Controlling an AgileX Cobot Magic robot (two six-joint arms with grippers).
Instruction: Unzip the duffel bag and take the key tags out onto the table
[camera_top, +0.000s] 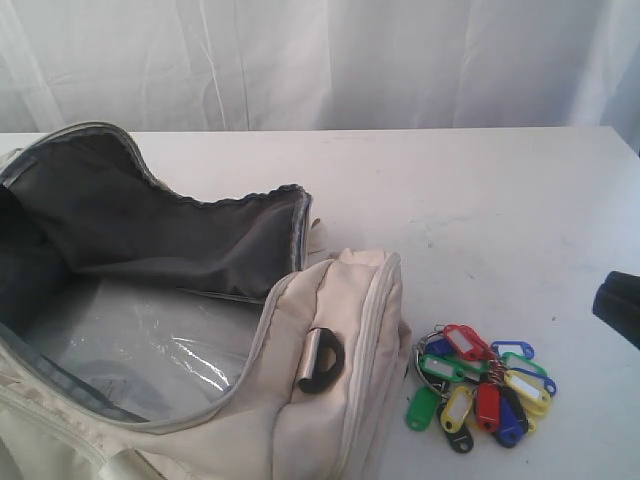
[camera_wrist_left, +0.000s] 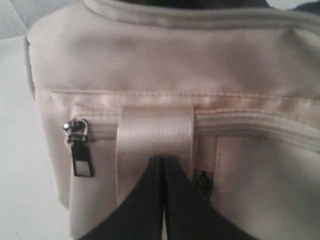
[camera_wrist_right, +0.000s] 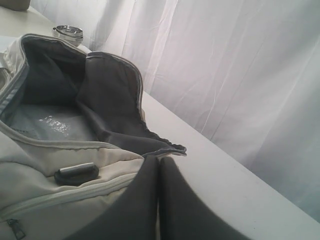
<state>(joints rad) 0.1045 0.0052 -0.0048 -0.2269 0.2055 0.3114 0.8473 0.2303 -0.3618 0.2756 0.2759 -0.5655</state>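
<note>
The cream duffel bag (camera_top: 330, 400) lies unzipped at the left of the table (camera_top: 480, 200), its dark grey lining showing. The key tags (camera_top: 485, 385), a bunch in red, green, blue, yellow and black, rest on the table just right of the bag. My right gripper (camera_top: 608, 298) shows only as a dark tip at the right edge, apart from the tags. In the right wrist view it (camera_wrist_right: 160, 160) is shut and empty, away from the bag. My left gripper (camera_wrist_left: 163, 159) is shut, its tips against a shiny strap loop (camera_wrist_left: 155, 132) on the bag's side (camera_wrist_left: 175, 60); the loop is held between its fingers.
A clear plastic sheet (camera_top: 150, 340) lies inside the bag. A black D-ring (camera_top: 322, 360) sits on the bag's end. A metal zipper pull (camera_wrist_left: 80, 150) hangs beside the strap loop. A white curtain (camera_top: 330, 60) backs the table. Stacked metal dishes (camera_wrist_right: 68, 32) stand beyond the bag.
</note>
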